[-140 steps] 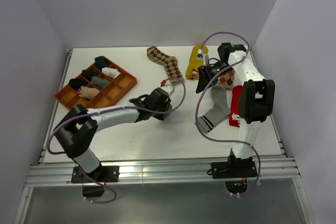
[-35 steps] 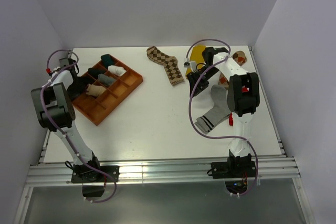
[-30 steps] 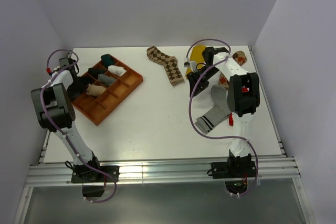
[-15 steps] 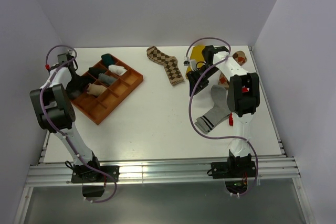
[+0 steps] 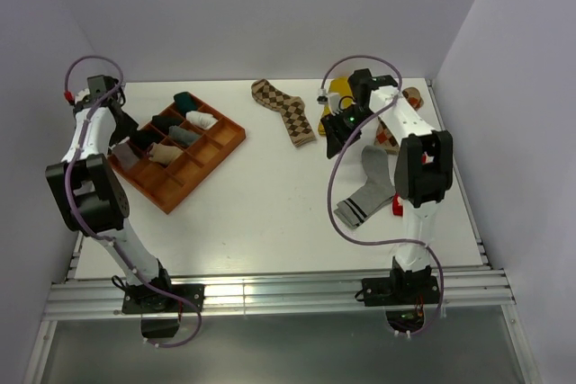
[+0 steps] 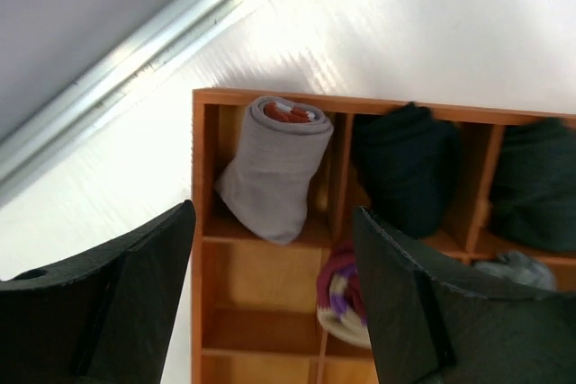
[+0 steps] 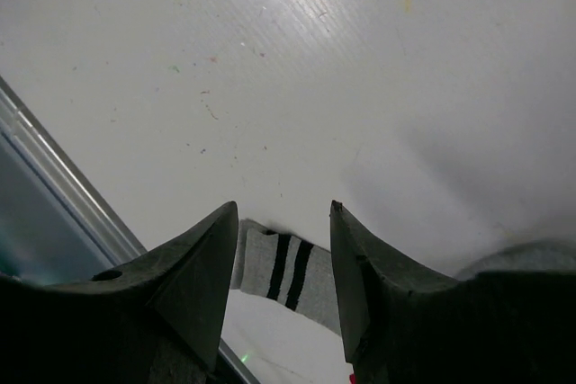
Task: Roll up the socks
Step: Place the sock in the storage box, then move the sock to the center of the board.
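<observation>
My left gripper (image 5: 126, 138) (image 6: 274, 254) hangs open over the left corner of the orange tray (image 5: 209, 175) (image 6: 198, 222). Under it a rolled taupe sock (image 6: 272, 168) with red at its end lies in the corner compartment, free of both fingers. Loose socks lie flat on the table: a brown argyle one (image 5: 288, 111), a mustard yellow one (image 5: 337, 91), a grey one with black stripes (image 5: 367, 188) (image 7: 286, 269), a red one (image 5: 397, 207), and another argyle one (image 5: 389, 138) half under the right arm. My right gripper (image 5: 339, 135) (image 7: 283, 218) is open and empty above bare table, beside the grey sock's upper end.
Other tray compartments hold rolled socks: dark ones (image 6: 405, 168), a tan one with a purple-and-white striped end (image 6: 346, 299), a white one (image 5: 200, 120), a grey one (image 5: 162, 154). Several near compartments are bare. A metal rail (image 6: 153, 51) edges the table by the left wall.
My left gripper has risen off the tray's corner and its jaws have widened, with the taupe roll left in the compartment. The right wrist has shifted slightly down.
</observation>
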